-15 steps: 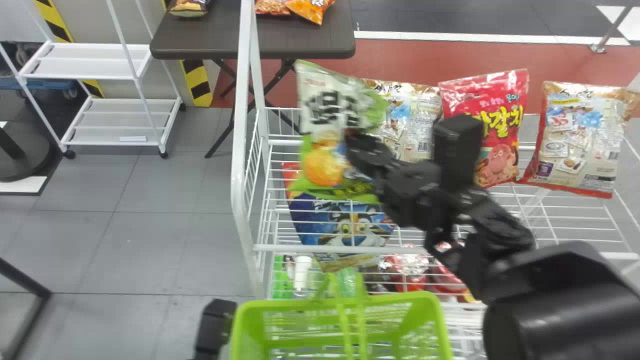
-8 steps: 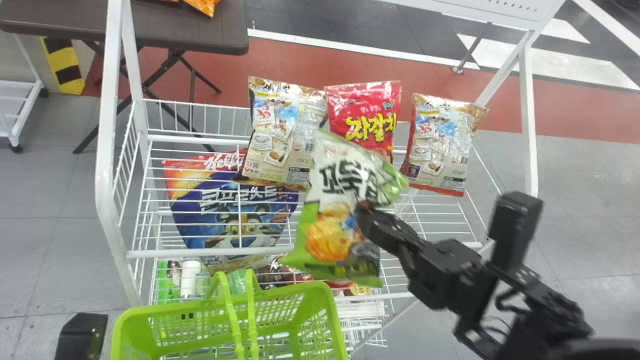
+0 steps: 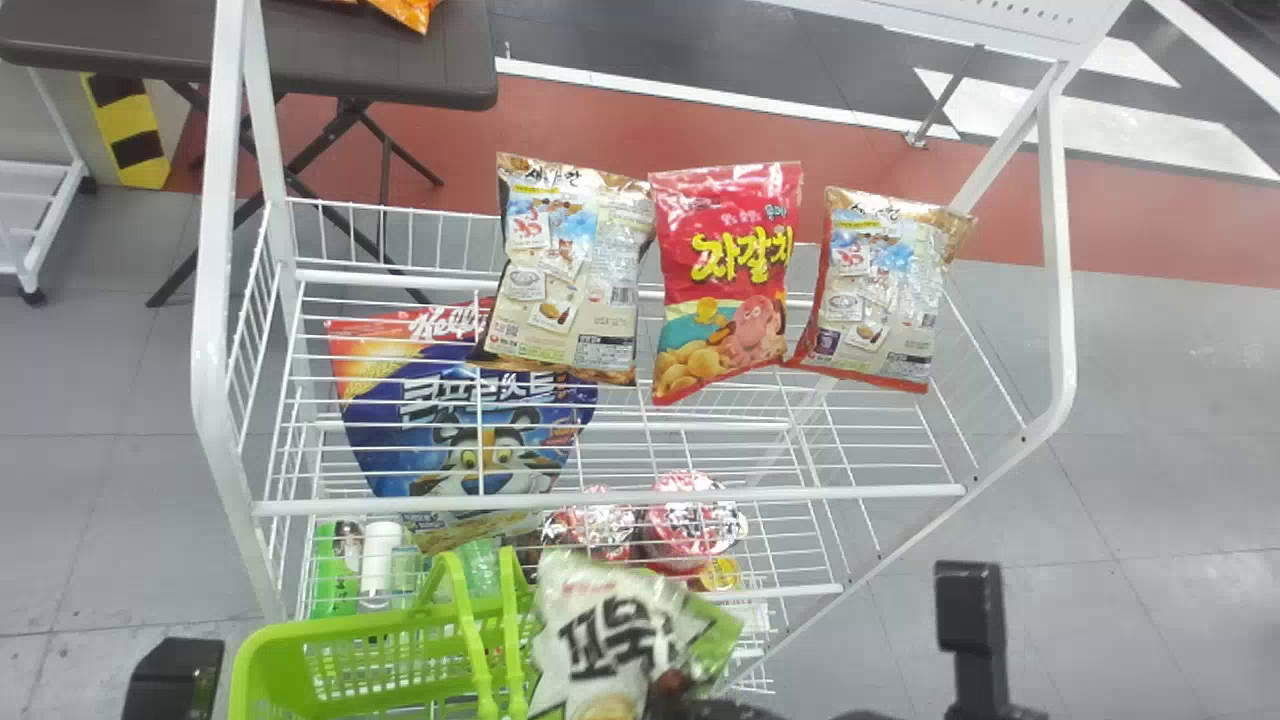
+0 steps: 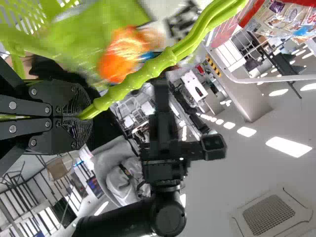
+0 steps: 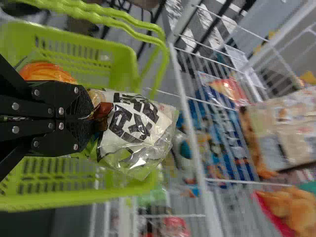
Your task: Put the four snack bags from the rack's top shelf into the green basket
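from the left wrist view i get the close look: my left gripper (image 4: 85, 116) has its jaws clenched on the green handles (image 4: 165, 59). in the head view, the green basket (image 3: 380, 635) stands in front of the white rack (image 3: 600, 503), where three bags line the top shelf: a brown one (image 3: 570, 270), a red one (image 3: 725, 270) and another brown one (image 3: 870, 290).

a moment ago the green-and-white snack bag (image 3: 600, 640) hung in front of the red one; i've since swung it down to the basket's right side, and the red one is now uncovered. my right gripper (image 3: 680, 700) has that bag pinched between its jaws, the white printed part sticking out past the fingertips and over the basket's rim.
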{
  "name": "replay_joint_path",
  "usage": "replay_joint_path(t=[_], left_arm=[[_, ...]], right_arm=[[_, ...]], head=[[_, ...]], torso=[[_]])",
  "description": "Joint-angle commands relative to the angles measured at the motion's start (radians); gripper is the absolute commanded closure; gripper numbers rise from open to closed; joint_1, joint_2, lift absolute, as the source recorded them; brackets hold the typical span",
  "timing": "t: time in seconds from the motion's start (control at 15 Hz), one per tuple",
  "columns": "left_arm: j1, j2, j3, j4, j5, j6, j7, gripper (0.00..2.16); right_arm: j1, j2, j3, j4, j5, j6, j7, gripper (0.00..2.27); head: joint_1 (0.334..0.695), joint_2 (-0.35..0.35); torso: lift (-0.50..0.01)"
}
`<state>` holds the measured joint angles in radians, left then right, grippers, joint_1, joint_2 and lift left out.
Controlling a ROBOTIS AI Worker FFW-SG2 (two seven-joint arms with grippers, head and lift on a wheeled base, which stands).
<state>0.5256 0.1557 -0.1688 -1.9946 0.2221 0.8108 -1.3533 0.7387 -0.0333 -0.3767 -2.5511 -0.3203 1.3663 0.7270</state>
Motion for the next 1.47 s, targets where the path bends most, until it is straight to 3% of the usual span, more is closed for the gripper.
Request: replay_joint_path(t=[0.0, 0.07, 0.13, 0.2, 0.27, 0.47, 0.67, 1.0, 1.2, 1.4], left_arm=[[0.004, -0.002, -0.003, -0.003, -0.003, 0.002, -0.001, 1.58], [0.01, -0.002, -0.003, -0.006, -0.007, 0.002, -0.001, 1.58], [0.011, -0.002, -0.003, -0.01, -0.009, 0.002, -0.001, 1.58], [0.017, -0.001, -0.001, -0.021, -0.01, 0.008, -0.003, 1.58], [0.022, -0.001, 0.0, -0.029, -0.023, 0.023, -0.009, 1.58], [0.03, -0.001, 0.009, -0.052, -0.033, 0.078, -0.021, 1.58], [0.03, -0.001, 0.003, -0.072, -0.059, 0.143, -0.035, 1.58], [0.017, -0.001, -0.003, -0.079, -0.084, 0.192, -0.052, 1.58], [0.011, -0.001, -0.001, -0.069, -0.082, 0.186, -0.05, 1.58], [0.007, -0.001, 0.011, -0.053, -0.076, 0.17, -0.061, 1.58]], right_arm=[[0.004, -0.013, 0.055, 0.028, 0.026, 0.007, -0.005, 2.03], [-0.005, -0.023, 0.091, 0.045, 0.058, 0.004, -0.02, 1.94], [-0.018, -0.028, 0.122, 0.066, 0.081, 0.001, -0.024, 1.45], [-0.039, -0.028, 0.14, 0.092, 0.098, -0.005, -0.024, 0.22], [-0.059, -0.03, 0.153, 0.109, 0.105, -0.02, -0.024, 0.0], [-0.094, -0.028, 0.194, 0.144, 0.135, -0.216, -0.008, 0.05], [-0.162, -0.017, 0.242, 0.21, 0.159, -0.41, -0.038, 0.06], [-0.348, -0.004, 0.394, 0.517, 0.214, -1.011, -0.383, 0.08], [-0.489, 0.032, 0.464, 0.735, 0.221, -1.198, -0.535, 0.09], [-0.604, 0.034, 0.527, 0.885, 0.28, -1.272, -0.67, 0.09]], head=[[0.695, -0.35], [0.695, -0.35], [0.695, -0.35], [0.695, -0.35], [0.695, -0.35], [0.695, -0.35], [0.695, -0.35], [0.695, -0.35], [0.695, -0.329], [0.695, -0.27]], torso=[[0.0], [0.0], [0.0], [0.0], [0.0], [0.0], [0.0], [0.0], [0.0], [0.0]])
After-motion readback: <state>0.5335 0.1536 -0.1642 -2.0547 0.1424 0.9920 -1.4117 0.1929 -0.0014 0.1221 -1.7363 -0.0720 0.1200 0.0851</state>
